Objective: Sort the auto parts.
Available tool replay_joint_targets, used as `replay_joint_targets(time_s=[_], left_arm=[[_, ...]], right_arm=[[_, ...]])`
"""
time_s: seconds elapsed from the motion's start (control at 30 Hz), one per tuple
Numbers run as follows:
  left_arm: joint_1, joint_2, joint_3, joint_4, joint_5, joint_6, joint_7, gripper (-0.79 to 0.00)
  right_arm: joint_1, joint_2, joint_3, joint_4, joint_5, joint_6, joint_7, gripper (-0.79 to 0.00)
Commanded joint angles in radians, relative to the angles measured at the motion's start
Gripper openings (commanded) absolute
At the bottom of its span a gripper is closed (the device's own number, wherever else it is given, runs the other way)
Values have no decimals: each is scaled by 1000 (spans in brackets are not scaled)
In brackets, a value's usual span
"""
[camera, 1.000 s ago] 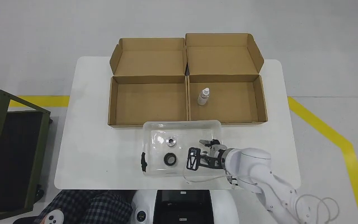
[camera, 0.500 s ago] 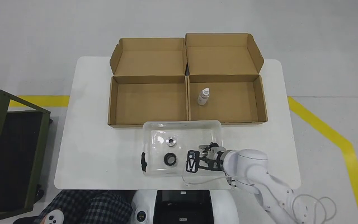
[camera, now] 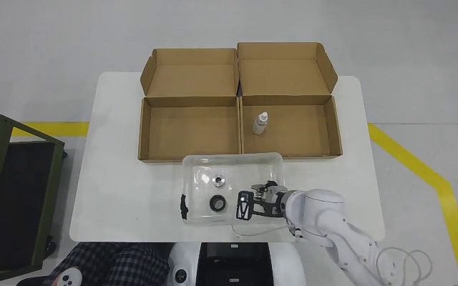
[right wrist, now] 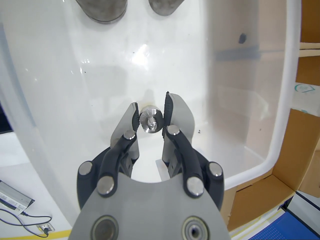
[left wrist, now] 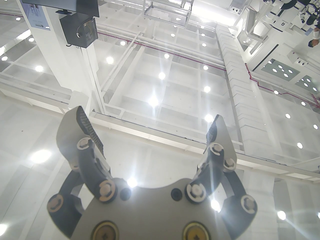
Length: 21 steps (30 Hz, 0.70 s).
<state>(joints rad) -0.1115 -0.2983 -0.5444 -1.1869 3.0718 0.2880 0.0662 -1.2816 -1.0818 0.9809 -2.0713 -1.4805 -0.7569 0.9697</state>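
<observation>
From above, a clear bin (camera: 229,158) sits on the table (camera: 114,179) on the robot's side of two open cardboard boxes. The left box (camera: 189,132) holds nothing, and the right box (camera: 300,132) holds one small white bottle (camera: 260,123). In the bin a dark sleeve (camera: 217,204) stands on the robot's side and a silver plug (camera: 215,179) on the boxes' side. The right gripper (camera: 244,206) hangs low inside the bin, just beside the sleeve. Over the last second it has crept a little toward the robot and toward the sleeve, while the sleeve, plug and bottle have stayed put. That reads as a final settling onto a part, not a carry. In the left wrist view the left gripper (left wrist: 148,116) points up at the ceiling with its fingers spread wide and nothing between them, so that arm looks parked. In the right wrist view the right gripper's jaws are drawn in around a small metal pin (right wrist: 150,123) at the bin floor, and the pads (right wrist: 135,118) seem to touch it on both sides. Whether the pin has left the floor cannot be told. The grasp looks made, so lifting the pin clear of the bin wall and taking it to a box is likely next.
</observation>
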Motion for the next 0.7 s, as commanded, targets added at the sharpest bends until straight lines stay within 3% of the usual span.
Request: replay_joint_targets(time_s=[0.0, 0.33, 0.67], left_arm=[[0, 0, 0, 0, 0, 0, 0, 0], [0, 0, 0, 0, 0, 0, 0, 0], [0, 0, 0, 0, 0, 0, 0, 0]], right_arm=[[-8, 3, 9, -13, 3, -5, -17, -785], [-22, 18, 104, -3, 103, -70, -244, -785], [2, 27, 172, 90, 177, -152, -563, -785]])
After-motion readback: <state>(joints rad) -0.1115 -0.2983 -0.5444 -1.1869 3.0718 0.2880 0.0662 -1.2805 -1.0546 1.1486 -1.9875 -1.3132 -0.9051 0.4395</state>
